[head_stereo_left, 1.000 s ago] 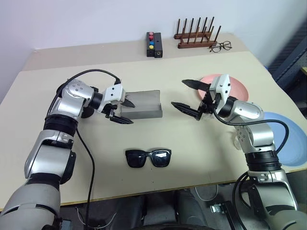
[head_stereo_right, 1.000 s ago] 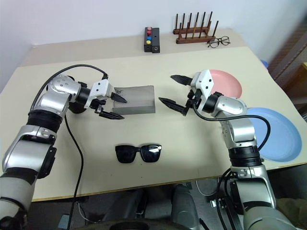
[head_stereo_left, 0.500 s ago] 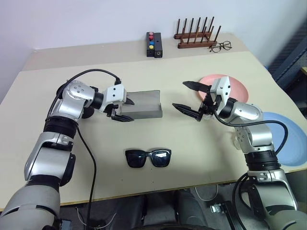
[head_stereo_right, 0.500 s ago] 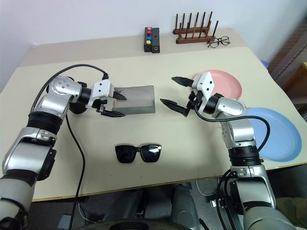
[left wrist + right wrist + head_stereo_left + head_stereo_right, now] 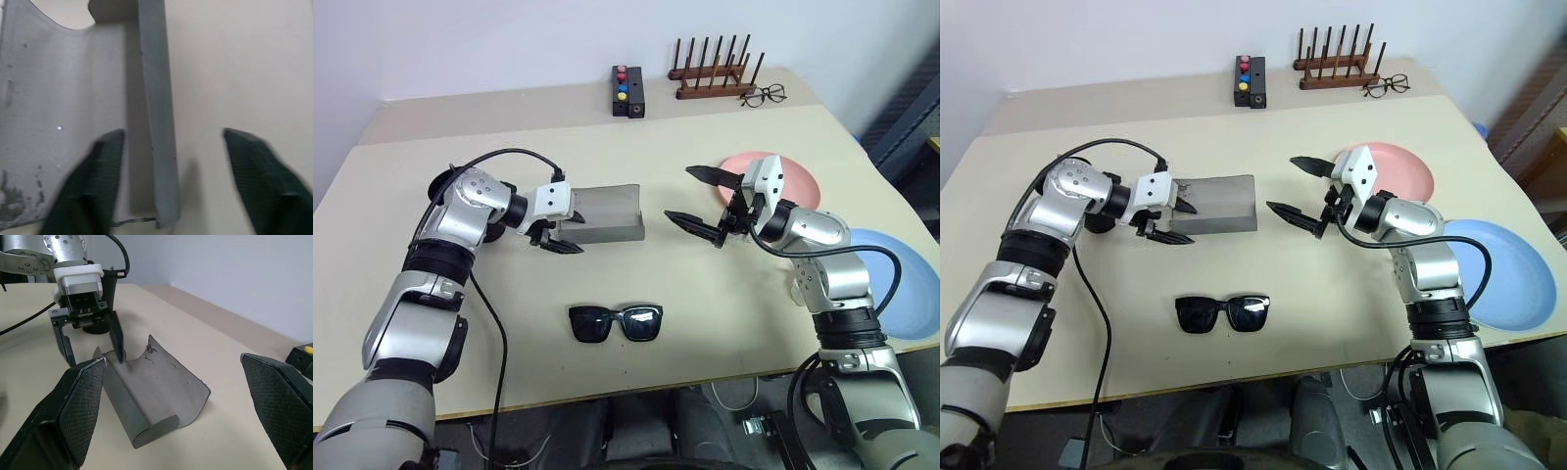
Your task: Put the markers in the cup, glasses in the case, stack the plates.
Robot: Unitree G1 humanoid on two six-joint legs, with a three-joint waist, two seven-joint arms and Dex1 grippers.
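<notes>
Now left gripper [image 5: 558, 231] straddles the case's [image 5: 607, 213] near wall (fingers apart).

Beige table [image 5: 724, 294]; at its far edge a wooden peg rack [image 5: 715, 70]; wire-framed spectacles [image 5: 763, 95] just beside it; black button box [image 5: 627, 91] well apart, leftward.

A wide beige table [image 5: 724, 323] is set against a plain pale wall [image 5: 509, 39]. At its far edge a wooden peg rack [image 5: 713, 70], a small black box with coloured buttons [image 5: 627, 90] and wire-framed spectacles [image 5: 763, 95] are seen.
</notes>
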